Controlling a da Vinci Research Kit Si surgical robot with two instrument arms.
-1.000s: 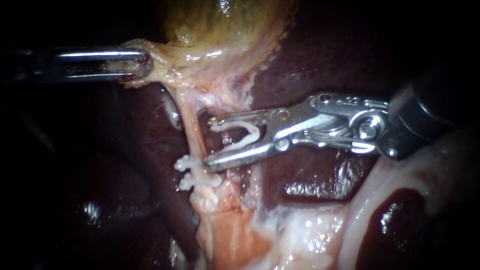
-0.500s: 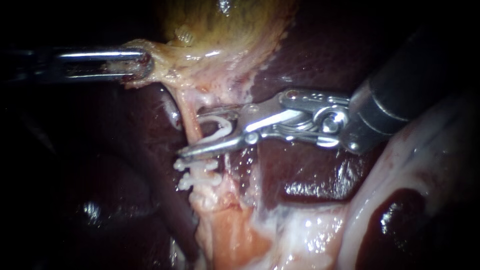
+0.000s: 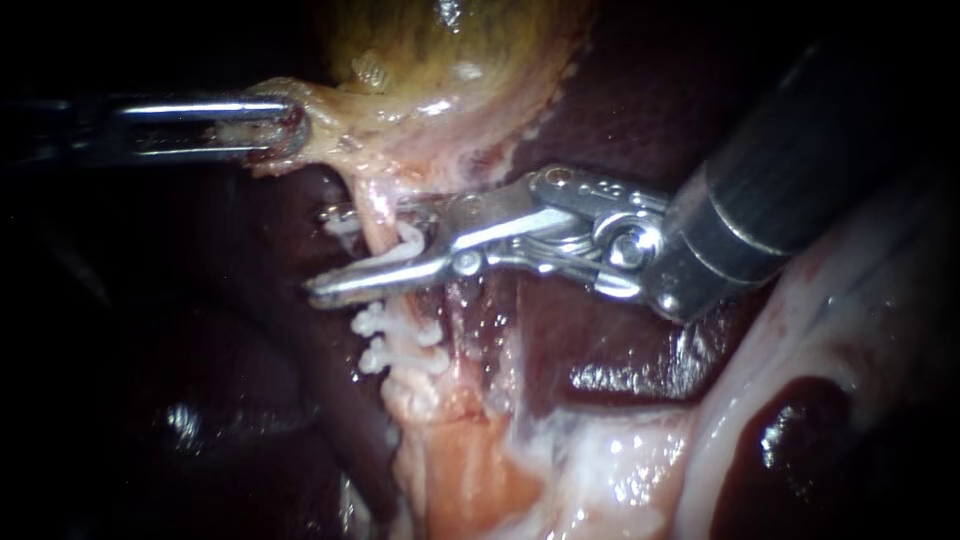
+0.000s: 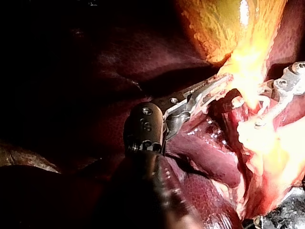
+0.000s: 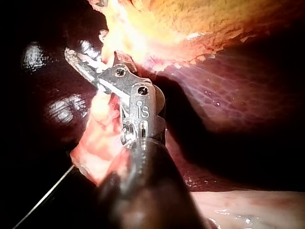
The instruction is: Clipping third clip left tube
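The left tube [image 3: 377, 222] runs down from the yellow gallbladder [image 3: 450, 50]. Two white clips [image 3: 392, 338] sit across it lower down. My right instrument [image 3: 335, 252] comes in from the upper right; its jaws stand apart with an open white clip [image 3: 405, 241] held between them. They straddle the tube just above the two clips, one jaw behind it and one in front. My left instrument [image 3: 265, 125] is shut on pale tissue at the gallbladder's lower edge and holds it toward the left. The left wrist view shows those jaws [image 4: 214, 86] on the same tissue.
Dark red liver [image 3: 620, 130] lies behind and on both sides of the tube. Pale fatty tissue [image 3: 600, 470] spreads below and to the right. In the right wrist view the right instrument [image 5: 88, 59] reaches across the tissue strand under the gallbladder [image 5: 200, 24].
My right instrument has slid leftward and slightly up, so its clip-bearing jaws now reach past the tube on both sides. The left instrument has kept its hold.
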